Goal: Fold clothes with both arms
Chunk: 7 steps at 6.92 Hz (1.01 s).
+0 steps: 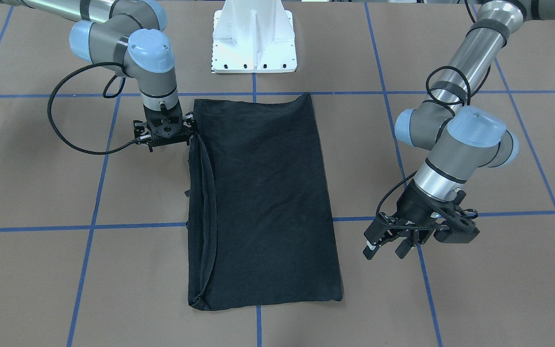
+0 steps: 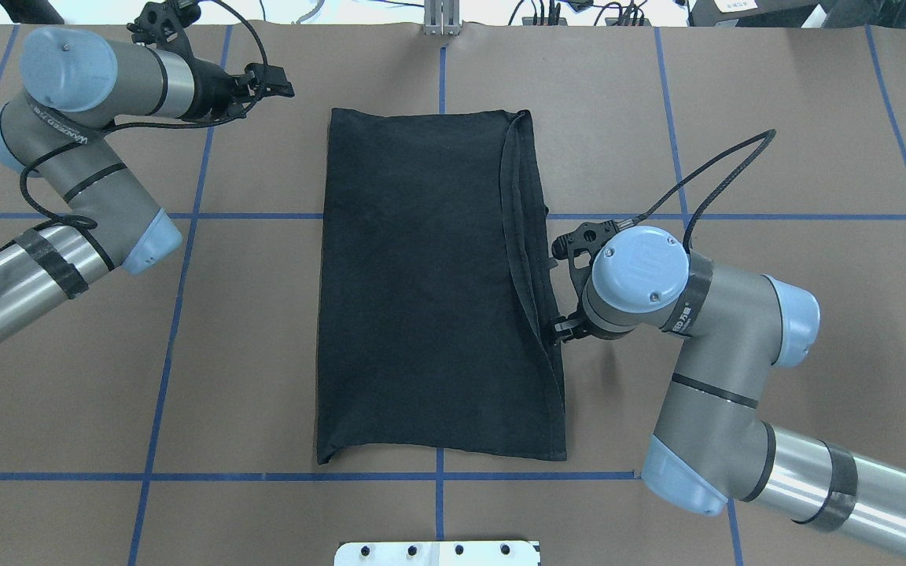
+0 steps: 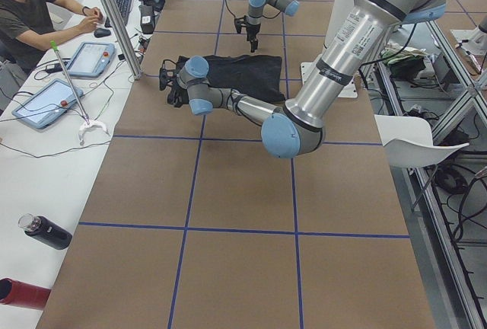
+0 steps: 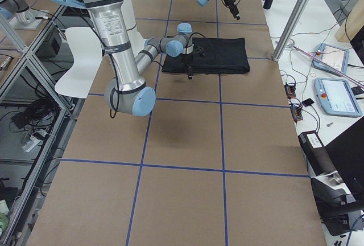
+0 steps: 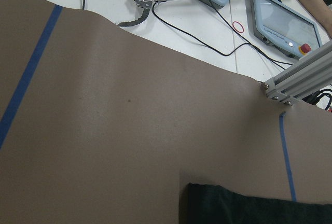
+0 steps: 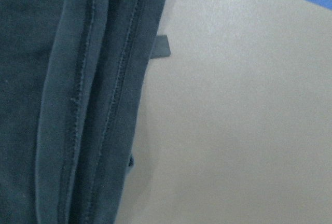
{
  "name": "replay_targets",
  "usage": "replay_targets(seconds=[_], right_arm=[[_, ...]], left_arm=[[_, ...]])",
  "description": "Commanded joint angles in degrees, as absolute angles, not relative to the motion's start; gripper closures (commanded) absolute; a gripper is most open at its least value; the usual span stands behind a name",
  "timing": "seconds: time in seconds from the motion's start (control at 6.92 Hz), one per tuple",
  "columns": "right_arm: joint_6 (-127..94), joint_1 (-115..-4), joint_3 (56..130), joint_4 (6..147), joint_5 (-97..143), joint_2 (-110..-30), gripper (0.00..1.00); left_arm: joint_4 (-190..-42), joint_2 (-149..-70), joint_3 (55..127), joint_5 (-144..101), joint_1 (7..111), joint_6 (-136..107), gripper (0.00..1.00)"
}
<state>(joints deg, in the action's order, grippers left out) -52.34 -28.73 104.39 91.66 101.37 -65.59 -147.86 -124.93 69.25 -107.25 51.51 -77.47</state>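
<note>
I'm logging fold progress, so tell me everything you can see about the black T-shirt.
The black T-shirt looks like soft cotton. It is folded into a long rectangle and lies flat on the brown table, with no print showing. Stitched hems lie layered along the edge on the robot's right, where a small tab sticks out. The right gripper sits at that edge, but whether it touches the cloth is unclear.

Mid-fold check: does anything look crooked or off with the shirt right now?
Yes. On the robot's right side, the T-shirt's long edge is untidy. The layers aren't flush, a hem strip curves away from the edge, and a small tab pokes out onto the table.
</note>
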Motion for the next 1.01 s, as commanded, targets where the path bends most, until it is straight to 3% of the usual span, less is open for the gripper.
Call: replay_targets(seconds=[0.0,0.43,0.87], right_arm=[[-51.2,-31.2,102.4,91.7,102.0,-60.0,0.01],[-51.1,-30.9,89.2,91.1,99.9,-49.4,0.01],[-50.1,-30.3,88.7,91.2,99.9,-51.0,0.01]], left_arm=[[-147.9,-124.8,69.2,-107.3,51.5,-77.4,0.0],[-148.1,-124.6,68.9,-107.3,51.4,-77.3,0.0],[-148.1,-124.6,69.0,-107.4,51.4,-77.3,0.0]])
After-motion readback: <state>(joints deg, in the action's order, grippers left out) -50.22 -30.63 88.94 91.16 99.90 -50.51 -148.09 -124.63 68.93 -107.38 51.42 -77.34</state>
